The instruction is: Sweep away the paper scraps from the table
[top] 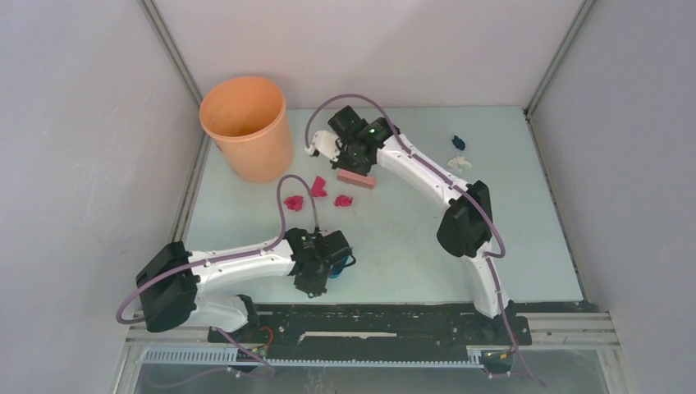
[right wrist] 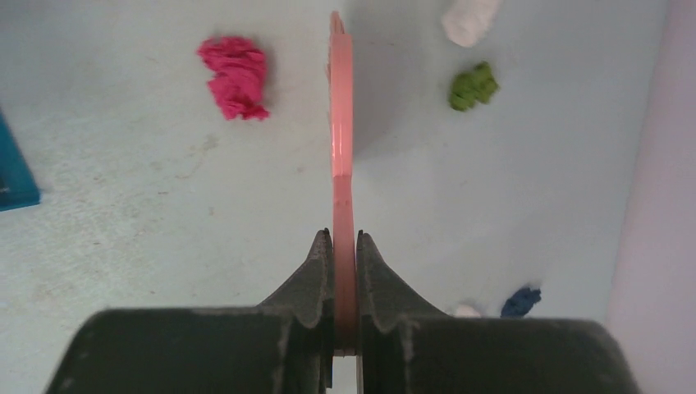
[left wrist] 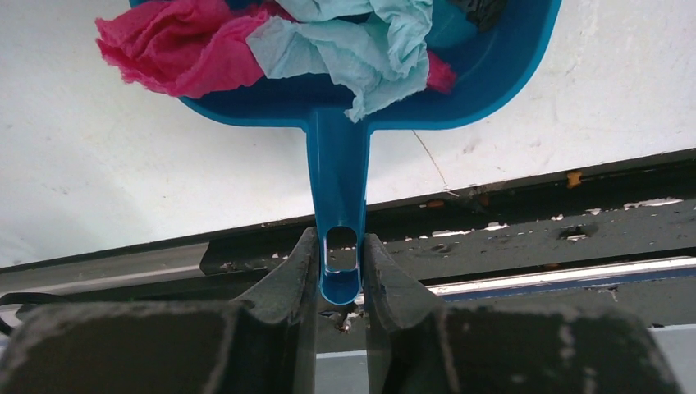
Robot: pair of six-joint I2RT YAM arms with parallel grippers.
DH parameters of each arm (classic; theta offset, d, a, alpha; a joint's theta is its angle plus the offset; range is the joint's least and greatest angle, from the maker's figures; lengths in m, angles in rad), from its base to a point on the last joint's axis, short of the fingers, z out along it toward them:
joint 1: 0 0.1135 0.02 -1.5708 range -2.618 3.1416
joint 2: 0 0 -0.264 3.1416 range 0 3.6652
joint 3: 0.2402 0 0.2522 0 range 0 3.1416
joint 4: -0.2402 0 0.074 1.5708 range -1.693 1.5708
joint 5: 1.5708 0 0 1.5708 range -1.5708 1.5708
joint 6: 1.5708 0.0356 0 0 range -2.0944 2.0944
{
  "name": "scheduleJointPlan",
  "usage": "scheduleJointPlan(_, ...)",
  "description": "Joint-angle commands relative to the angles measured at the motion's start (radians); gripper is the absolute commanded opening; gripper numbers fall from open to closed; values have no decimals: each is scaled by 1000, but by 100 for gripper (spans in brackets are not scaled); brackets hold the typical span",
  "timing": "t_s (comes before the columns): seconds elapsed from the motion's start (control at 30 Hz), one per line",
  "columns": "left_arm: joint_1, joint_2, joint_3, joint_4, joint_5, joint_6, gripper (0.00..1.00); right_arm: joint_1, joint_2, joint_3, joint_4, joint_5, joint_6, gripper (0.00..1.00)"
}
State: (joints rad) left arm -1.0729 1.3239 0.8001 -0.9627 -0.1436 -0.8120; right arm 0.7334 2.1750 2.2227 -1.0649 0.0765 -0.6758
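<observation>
Overhead, the dustpan (top: 350, 263) barely showed; wrist-side, the left gripper (left wrist: 341, 246) clenched its handle (left wrist: 338, 164) at six o'clock, paper scraps (left wrist: 328, 41) aboard. The right gripper (right wrist: 345, 242) grasped the brush (right wrist: 341, 123).

The blue dustpan (left wrist: 345, 115) runs off the left wrist view's top edge, clipping its magenta scrap (left wrist: 176, 45), light blue scrap (left wrist: 361, 41) and a dark scrap (left wrist: 484, 8). From above, the left tool (top: 335, 264) covers most of it.

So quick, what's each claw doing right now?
Left gripper: closed, holding the dustpan by its handle.
Right gripper: closed, holding the brush.
</observation>
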Motion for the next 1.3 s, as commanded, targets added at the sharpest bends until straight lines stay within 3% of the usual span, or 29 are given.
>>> scheduleJointPlan(0.0, 37, 8, -9, 42, 32, 14, 0, 50, 3, -32, -41, 12, -53, 0)
scheduleJointPlan(0.2, 70, 79, -6, 82, 41, 70, 0, 103, -69, -196, -102, -64, -21, 0)
scheduleJointPlan(0.37, 76, 141, 14, 98, 29, 101, 0, 125, -166, -255, -127, -287, 121, 0)
scheduleJointPlan(0.5, 78, 172, 32, 106, 27, 116, 0, 132, -234, -297, -151, -350, 196, 0)
scheduleJointPlan(0.9, 81, 164, 72, 103, -1, 149, 0, 98, -381, -298, -191, -337, 273, 0)
scheduleJointPlan(1.03, 72, 105, 102, 11, -11, 163, 0, 60, -406, -294, -172, -252, 273, 0)
scheduleJointPlan(1.27, 58, -2, 145, -181, 44, 191, 0, -61, -434, -295, -134, -303, 305, 0)
